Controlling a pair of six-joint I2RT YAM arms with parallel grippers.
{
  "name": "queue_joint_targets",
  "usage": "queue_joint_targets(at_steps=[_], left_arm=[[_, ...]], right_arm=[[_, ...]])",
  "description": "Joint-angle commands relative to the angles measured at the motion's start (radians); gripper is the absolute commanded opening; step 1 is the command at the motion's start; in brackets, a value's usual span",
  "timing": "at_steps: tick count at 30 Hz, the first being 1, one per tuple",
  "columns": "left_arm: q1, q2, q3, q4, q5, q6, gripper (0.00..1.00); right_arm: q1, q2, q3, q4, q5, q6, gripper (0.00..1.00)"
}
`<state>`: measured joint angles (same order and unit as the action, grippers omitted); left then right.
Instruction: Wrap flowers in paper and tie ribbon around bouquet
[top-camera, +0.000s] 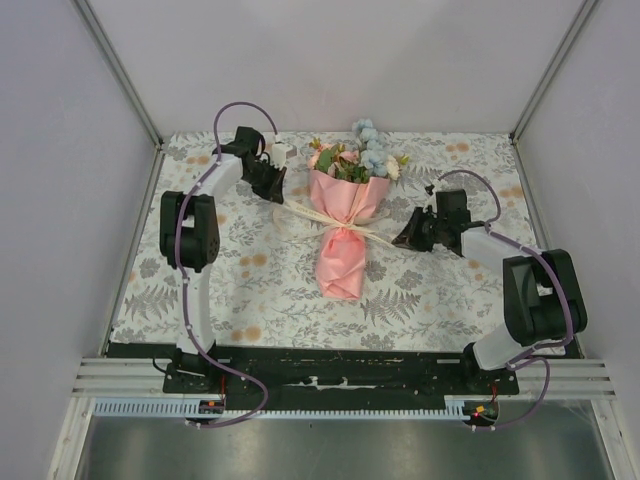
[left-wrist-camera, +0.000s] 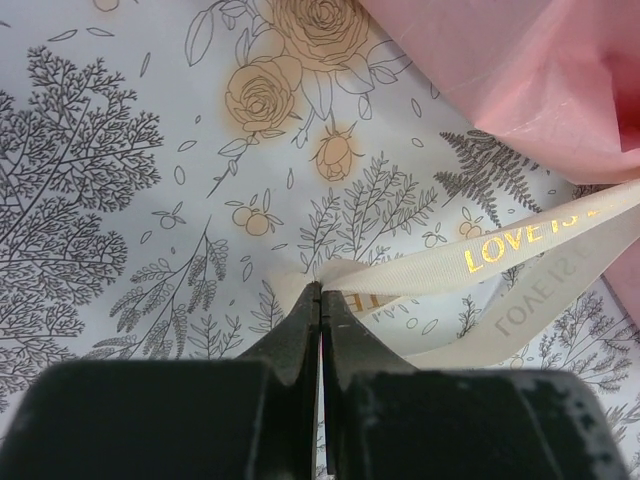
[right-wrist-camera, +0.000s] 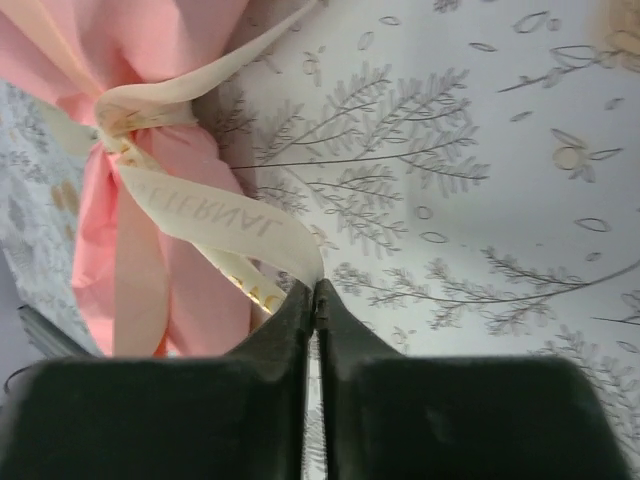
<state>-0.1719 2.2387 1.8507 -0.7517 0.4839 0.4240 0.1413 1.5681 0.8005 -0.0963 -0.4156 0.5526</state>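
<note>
From above, the bouquet (top-camera: 345, 215) lies on the desk (top-camera: 250, 290) between the left jaws and the right jaws. Left wrist: jaws together, clamped on the ribbon (left-wrist-camera: 500, 245), with the paper (left-wrist-camera: 540, 80) up-right of them. Right wrist: jaws pinched shut on the ribbon's other tail, the knotted waist at their upper left.

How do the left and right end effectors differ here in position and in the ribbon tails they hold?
The left end effector sits farther back, beside the flared top of the pink paper-wrapped bouquet; the right end effector sits nearer, about level with its tied waist. The left one's thin cream ribbon tail shows gold LOVE IS lettering; the right one's shows ETERNAL faintly, reversed. Both are shut on a ribbon tail.
</note>
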Motion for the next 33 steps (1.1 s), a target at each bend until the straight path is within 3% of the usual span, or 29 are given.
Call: queue_joint_targets(at_steps=[1, 3, 7, 8, 11, 13, 19, 23, 28, 33], left_arm=[[0.051, -0.049, 0.019, -0.004, 0.075, 0.032, 0.17], [0.051, -0.109, -0.016, 0.006, 0.129, -0.011, 0.42], [0.051, -0.253, -0.071, 0.043, 0.156, -0.086, 0.84], [0.051, -0.284, -0.067, 0.035, 0.142, -0.103, 0.86], [0.057, -0.343, -0.024, -0.001, 0.084, -0.148, 0.88], [0.06, -0.381, -0.001, -0.003, 0.023, -0.213, 0.89], [0.064, -0.493, -0.008, -0.034, -0.143, -0.249, 0.9], [0.064, -0.599, -0.192, 0.005, -0.257, -0.255, 0.91], [0.063, -0.718, -0.444, 0.121, -0.301, -0.245, 0.92], [0.063, -0.757, -0.515, 0.166, -0.346, -0.242, 0.93]], right_arm=[[0.033, -0.04, 0.089, -0.019, -0.069, -0.118, 0.29], [0.038, -0.069, 0.104, -0.032, -0.063, -0.141, 0.52], [0.026, -0.166, 0.118, -0.118, -0.071, -0.261, 0.73], [0.017, -0.201, 0.118, -0.138, -0.086, -0.296, 0.76], [-0.018, -0.307, 0.132, -0.17, -0.101, -0.411, 0.93], [-0.049, -0.368, 0.161, -0.18, -0.097, -0.471, 0.98], [-0.21, -0.471, 0.206, -0.204, -0.121, -0.543, 0.98], [-0.284, -0.519, 0.148, -0.23, -0.153, -0.588, 0.97], [-0.295, -0.571, 0.042, -0.22, -0.17, -0.623, 0.98], [-0.295, -0.571, 0.04, -0.217, -0.186, -0.641, 0.98]])
